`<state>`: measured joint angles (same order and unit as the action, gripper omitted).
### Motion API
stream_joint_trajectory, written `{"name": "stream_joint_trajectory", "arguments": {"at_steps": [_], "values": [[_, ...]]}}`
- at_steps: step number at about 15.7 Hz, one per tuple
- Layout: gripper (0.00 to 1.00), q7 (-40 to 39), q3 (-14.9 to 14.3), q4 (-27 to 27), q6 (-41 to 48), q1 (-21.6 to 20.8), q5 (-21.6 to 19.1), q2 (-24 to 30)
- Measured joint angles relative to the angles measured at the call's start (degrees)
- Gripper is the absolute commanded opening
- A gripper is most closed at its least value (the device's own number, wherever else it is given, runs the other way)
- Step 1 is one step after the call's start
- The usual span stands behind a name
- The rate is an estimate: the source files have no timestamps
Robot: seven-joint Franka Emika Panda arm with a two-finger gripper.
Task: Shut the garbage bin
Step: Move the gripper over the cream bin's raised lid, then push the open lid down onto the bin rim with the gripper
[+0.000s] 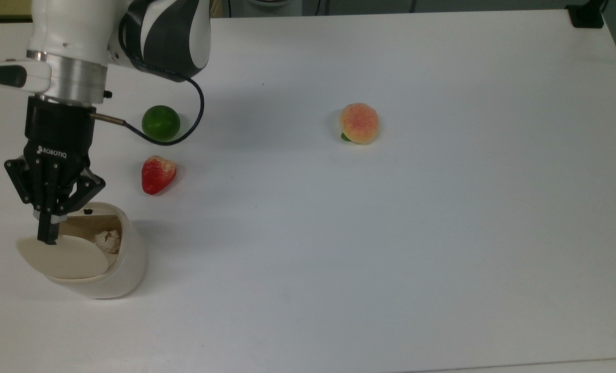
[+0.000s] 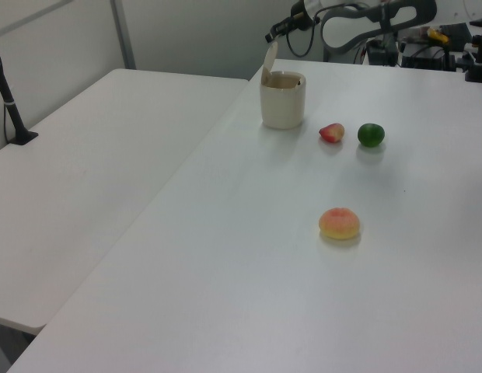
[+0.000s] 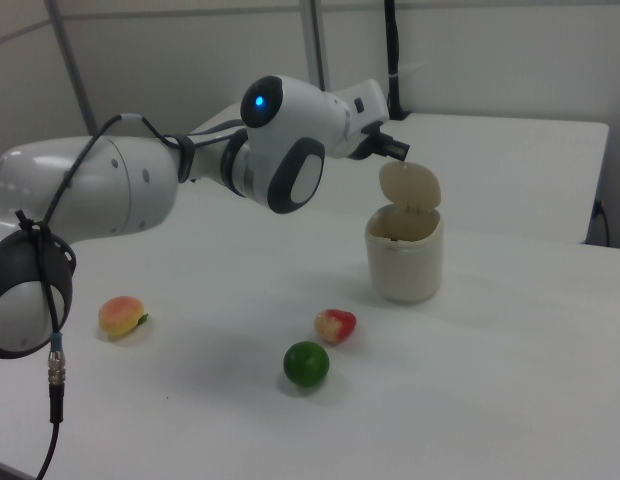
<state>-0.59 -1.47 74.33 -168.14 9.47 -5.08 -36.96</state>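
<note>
White arm, black Robotiq pincer

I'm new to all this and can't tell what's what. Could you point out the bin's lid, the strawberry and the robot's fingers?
garbage bin lid (image 1: 67,259), top view, on the flat cream face.
strawberry (image 1: 157,175), top view, on its red body.
gripper (image 1: 47,235), top view, at the tip of the shut black fingers by the lid's edge.

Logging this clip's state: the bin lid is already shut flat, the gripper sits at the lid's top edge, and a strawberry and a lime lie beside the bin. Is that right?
Not quite. The garbage bin is still open: the right view shows its lid standing upright over the opening. The rest holds: the gripper is at the lid's top edge, with the strawberry and lime beside the bin.
</note>
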Motion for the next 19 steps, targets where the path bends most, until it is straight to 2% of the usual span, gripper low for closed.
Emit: {"name": "stream_joint_trajectory", "arguments": {"at_steps": [11,16,19], "values": [[0.00,-0.9,0.0,-0.4,0.0,1.3,0.3,-1.4],[0.00,-3.6,0.0,2.4,0.5,1.8,0.4,-0.2],[0.00,-5.3,0.0,4.2,4.2,2.1,0.5,1.0]]}}
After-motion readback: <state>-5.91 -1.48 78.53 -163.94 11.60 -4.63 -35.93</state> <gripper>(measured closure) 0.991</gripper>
